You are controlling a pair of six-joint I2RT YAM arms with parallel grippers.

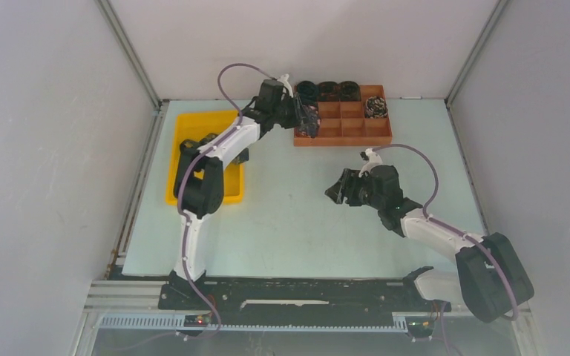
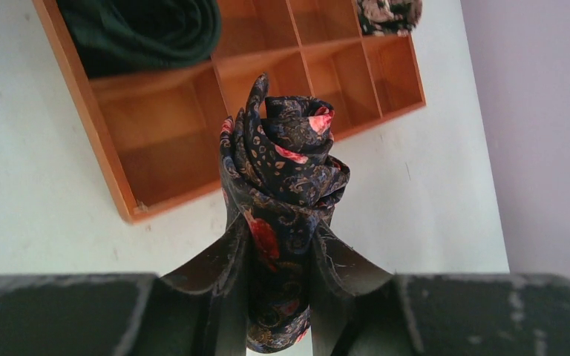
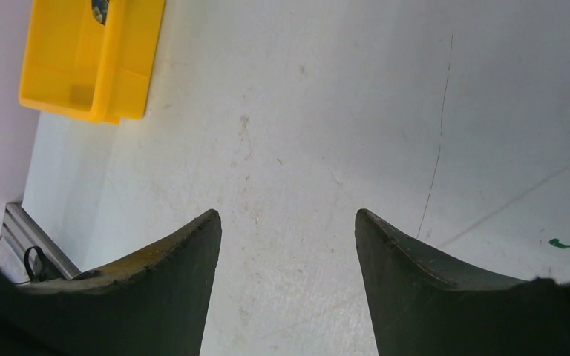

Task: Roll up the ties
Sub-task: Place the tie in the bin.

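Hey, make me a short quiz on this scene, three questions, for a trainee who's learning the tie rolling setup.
1. True or false: the right tool is holding a tie.
2. Pick one. The left tool is: A, open and empty; B, closed on a rolled tie above the wooden tray; C, clamped on a flat, unrolled tie.
3. Not counting the held one, how many coiled ties already sit in the tray's compartments?

Key: 1 false, it is open with nothing between its fingers. 2 B. 3 five: three dark ones along the far row, a dark green one at the left of the middle row and a paler patterned one in the right column.
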